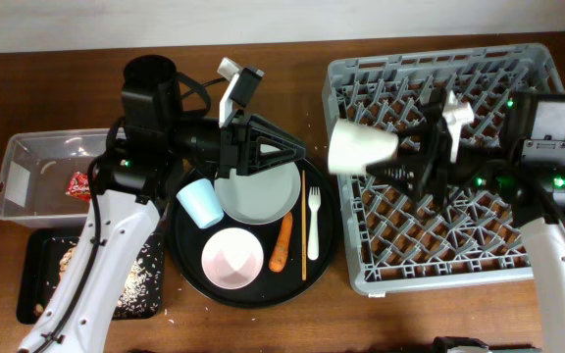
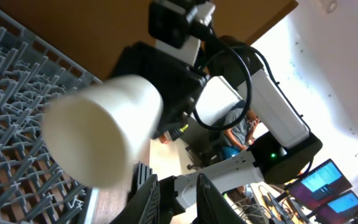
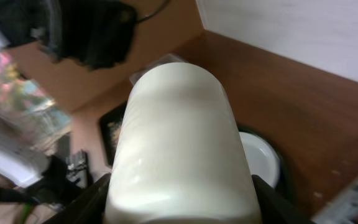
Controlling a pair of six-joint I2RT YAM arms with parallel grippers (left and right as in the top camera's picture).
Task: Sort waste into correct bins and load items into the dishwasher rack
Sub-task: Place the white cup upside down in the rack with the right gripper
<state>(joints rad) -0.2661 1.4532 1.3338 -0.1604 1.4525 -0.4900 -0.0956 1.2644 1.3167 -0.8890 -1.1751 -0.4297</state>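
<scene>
Two arms faced each other near the table's far edge. Left gripper (image 1: 300, 154), jaws parted and empty, hung above the pale grey-green plate (image 1: 258, 194) on the round black tray (image 1: 330, 240). Right gripper (image 1: 405, 157) clasped the white cup (image 1: 361, 149) sideways above the left edge of the dishwasher rack (image 1: 528, 265).

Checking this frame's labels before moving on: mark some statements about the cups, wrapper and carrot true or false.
1. The right gripper holds the white cup over the left edge of the dishwasher rack. True.
2. The light blue cup stands in the rack. False: it is on the round black tray.
3. The red wrapper lies in the clear tub. True.
4. The carrot lies in the clear tub. False: it is on the round black tray, between the white bowl and the chopsticks.
</scene>
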